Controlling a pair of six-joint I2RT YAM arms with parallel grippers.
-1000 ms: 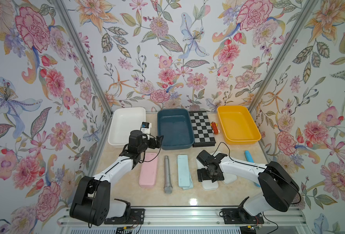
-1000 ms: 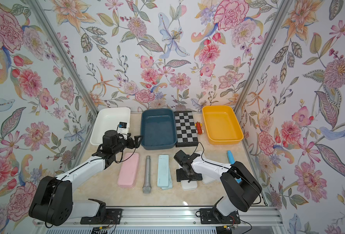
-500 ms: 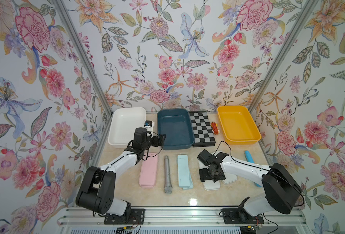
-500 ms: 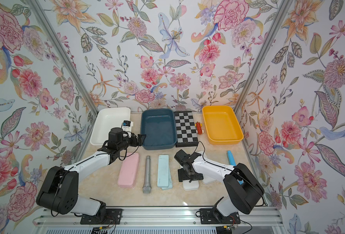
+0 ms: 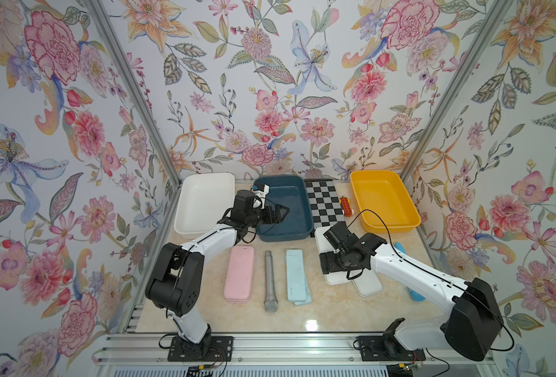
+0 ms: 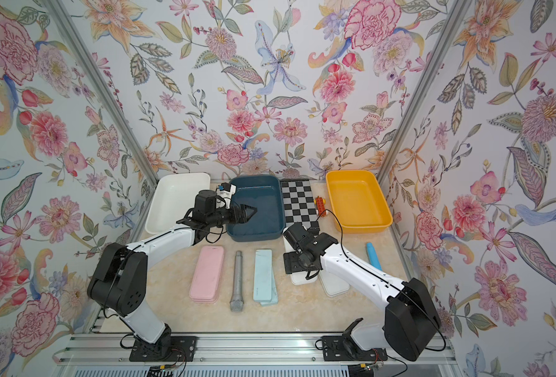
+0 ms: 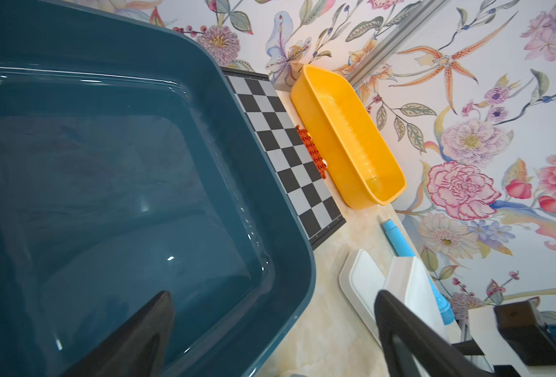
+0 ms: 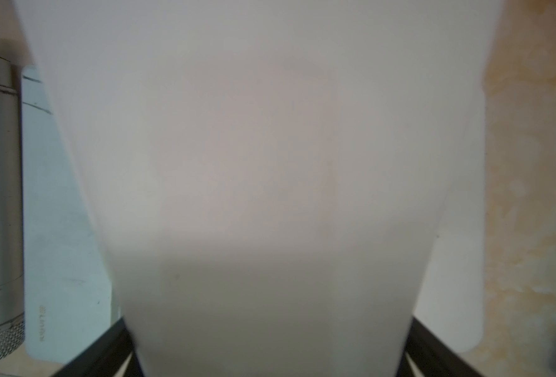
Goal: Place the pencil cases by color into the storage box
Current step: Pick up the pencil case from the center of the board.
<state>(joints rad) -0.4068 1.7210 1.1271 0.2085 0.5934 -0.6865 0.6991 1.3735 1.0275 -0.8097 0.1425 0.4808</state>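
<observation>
Clasping white case [image 8: 270, 163] edges, right fingers [image 8: 107, 352], left fingers [image 7: 133, 342] spread over teal tray [image 7: 107, 163]

There are two pink pencil cases [image 5: 239, 274], two pale blue pencil cases [image 5: 296, 274] and two white pencil cases [image 5: 366, 284], six in all; three trays: one white tray [image 5: 204, 202], one dark blue tray [image 5: 297, 209], one yellow tray [image 5: 384, 202]; one grey microphone [image 5: 270, 277]; one chequered board [image 5: 323, 205]; one bright blue tube [image 6: 373, 258]; one orange-red brick [image 5: 345, 205].

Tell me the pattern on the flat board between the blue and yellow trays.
The board is a black-and-grey checkerboard, clearest in a top view.
</observation>
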